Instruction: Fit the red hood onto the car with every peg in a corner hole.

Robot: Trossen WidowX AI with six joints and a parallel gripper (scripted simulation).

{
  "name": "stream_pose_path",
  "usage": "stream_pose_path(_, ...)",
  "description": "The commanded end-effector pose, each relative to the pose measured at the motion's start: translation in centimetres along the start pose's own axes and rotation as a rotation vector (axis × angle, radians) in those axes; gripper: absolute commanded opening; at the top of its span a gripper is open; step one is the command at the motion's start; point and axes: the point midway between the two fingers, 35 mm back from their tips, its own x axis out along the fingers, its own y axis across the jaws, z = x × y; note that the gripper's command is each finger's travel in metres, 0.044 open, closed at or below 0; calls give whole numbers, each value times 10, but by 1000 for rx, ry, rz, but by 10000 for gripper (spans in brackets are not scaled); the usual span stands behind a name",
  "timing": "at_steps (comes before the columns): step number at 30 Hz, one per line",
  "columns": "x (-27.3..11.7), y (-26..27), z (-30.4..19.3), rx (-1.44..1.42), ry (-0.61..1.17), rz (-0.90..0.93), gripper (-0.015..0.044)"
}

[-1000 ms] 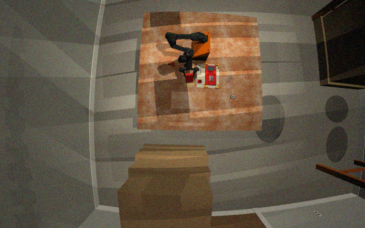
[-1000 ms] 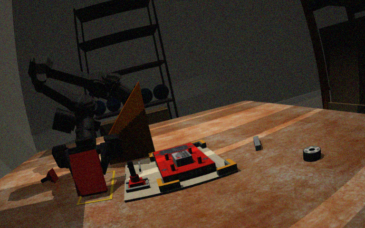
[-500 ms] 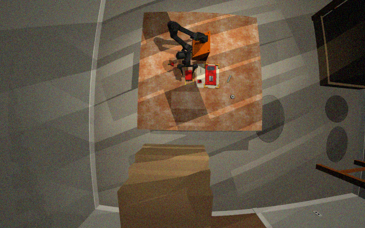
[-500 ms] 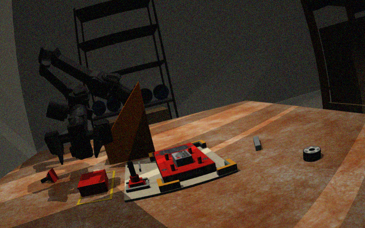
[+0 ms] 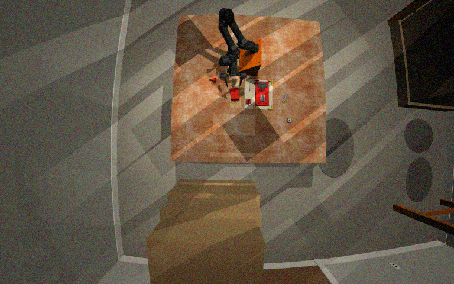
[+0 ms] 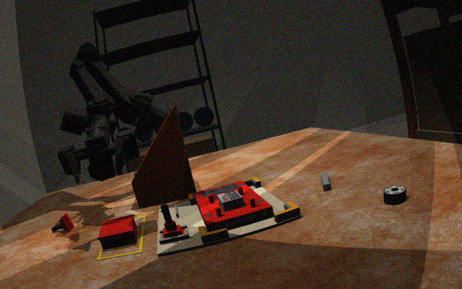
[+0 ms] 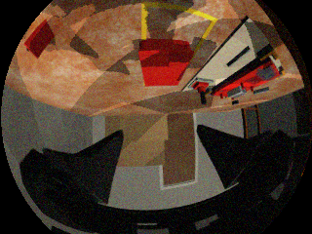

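Observation:
The red hood lies on the table inside the yellow outline, a plain red face up. No holes show in it. My gripper is open and empty, raised above the table on the arm-base side of the hood, not touching it. The red chassis sits in the jig. Its grey engine block is in the middle of the deck, with short pegs standing around it.
The cream jig board carries an upright black post on a red block beside the chassis. An orange wedge stands behind it. A small red piece lies left. A grey bar and black wheel lie right.

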Motion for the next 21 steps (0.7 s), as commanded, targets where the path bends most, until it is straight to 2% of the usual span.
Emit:
stream_pose_path(1,0,1,0,-1,2,1,440)
stream_pose_path(7,0,1,0,-1,2,1,440)
stream_pose_path(13,0,1,0,-1,2,1,282)
stream_pose_path(15,5,0,1,-65,-27,-17,335)
stream_pose_path(19,26,-5,9,-459,-170,-153,440)
stream_pose_path(21,35,-8,13,-679,-227,-246,440)
